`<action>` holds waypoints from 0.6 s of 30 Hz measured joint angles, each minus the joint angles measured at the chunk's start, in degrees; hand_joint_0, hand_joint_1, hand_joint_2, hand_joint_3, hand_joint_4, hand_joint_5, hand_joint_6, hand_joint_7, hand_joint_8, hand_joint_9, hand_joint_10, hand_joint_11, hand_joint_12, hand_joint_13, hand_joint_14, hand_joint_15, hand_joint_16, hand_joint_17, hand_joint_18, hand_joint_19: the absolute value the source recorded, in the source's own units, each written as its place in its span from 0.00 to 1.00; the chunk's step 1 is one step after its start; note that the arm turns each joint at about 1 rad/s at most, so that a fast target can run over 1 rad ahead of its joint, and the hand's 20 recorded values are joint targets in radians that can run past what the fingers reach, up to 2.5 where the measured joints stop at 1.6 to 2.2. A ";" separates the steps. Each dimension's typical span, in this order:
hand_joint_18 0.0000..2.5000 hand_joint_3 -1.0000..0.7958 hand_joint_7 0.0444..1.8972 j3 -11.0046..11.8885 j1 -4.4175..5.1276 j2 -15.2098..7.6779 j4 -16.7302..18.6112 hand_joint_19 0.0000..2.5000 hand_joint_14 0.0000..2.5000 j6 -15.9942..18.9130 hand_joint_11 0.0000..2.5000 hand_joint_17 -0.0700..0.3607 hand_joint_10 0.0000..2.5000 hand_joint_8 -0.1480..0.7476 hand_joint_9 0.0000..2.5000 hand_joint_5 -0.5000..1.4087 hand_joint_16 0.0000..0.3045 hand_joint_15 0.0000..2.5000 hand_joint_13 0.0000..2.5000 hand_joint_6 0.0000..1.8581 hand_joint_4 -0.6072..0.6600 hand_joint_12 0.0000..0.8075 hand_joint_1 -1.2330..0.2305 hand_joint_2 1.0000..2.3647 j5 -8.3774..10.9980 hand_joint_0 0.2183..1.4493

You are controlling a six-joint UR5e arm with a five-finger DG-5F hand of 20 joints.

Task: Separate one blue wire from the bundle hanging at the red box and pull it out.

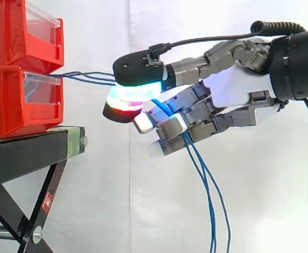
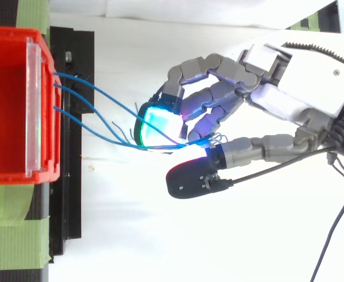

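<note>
Several thin blue wires (image 2: pixel 92 111) run from the front of the red box (image 2: pixel 10 106) rightward into my hand (image 1: pixel 232 87). In the side view the wires (image 1: pixel 88 78) leave the lower red bin (image 1: pixel 22 103) level, pass between the glowing pads (image 1: pixel 135 90), then hang down below the fingers as loose strands (image 1: pixel 211 195). My hand is to the right of the bins, thumb on top, fingers curled beneath, pinching the wires together. In the top view the wires converge at the green-lit pad (image 2: pixel 157 126). I cannot tell whether one wire or the bundle is held.
Two red bins are stacked on a black stand (image 1: pixel 32 150) with green tape (image 2: pixel 13 241) on its top. A white curtain hangs behind. The arm and its wrist (image 1: pixel 301 58) come in from the right.
</note>
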 measured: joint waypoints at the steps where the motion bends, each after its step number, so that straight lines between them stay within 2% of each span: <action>1: 0.21 0.31 0.55 0.00 0.00 0.00 0.01 0.17 0.01 0.00 0.41 0.46 0.01 0.53 0.29 0.13 0.19 0.58 0.49 0.46 0.68 0.43 0.30 0.00 -0.01 0.31; 3: 0.22 0.31 0.55 0.00 0.01 -0.01 0.02 0.18 0.01 0.03 0.42 0.47 0.01 0.54 0.30 0.13 0.19 0.57 0.50 0.45 0.69 0.45 0.35 0.00 -0.03 0.28; 10: 0.22 0.30 0.55 0.00 0.03 -0.02 0.03 0.18 0.00 0.09 0.42 0.48 0.01 0.55 0.31 0.13 0.20 0.57 0.51 0.45 0.70 0.45 0.39 0.00 -0.04 0.26; 18: 0.24 0.42 0.54 0.01 0.02 -0.02 -0.03 0.19 0.01 0.10 0.43 0.45 0.01 0.54 0.34 0.14 0.18 0.58 0.52 0.46 0.68 0.41 0.35 0.02 0.01 0.35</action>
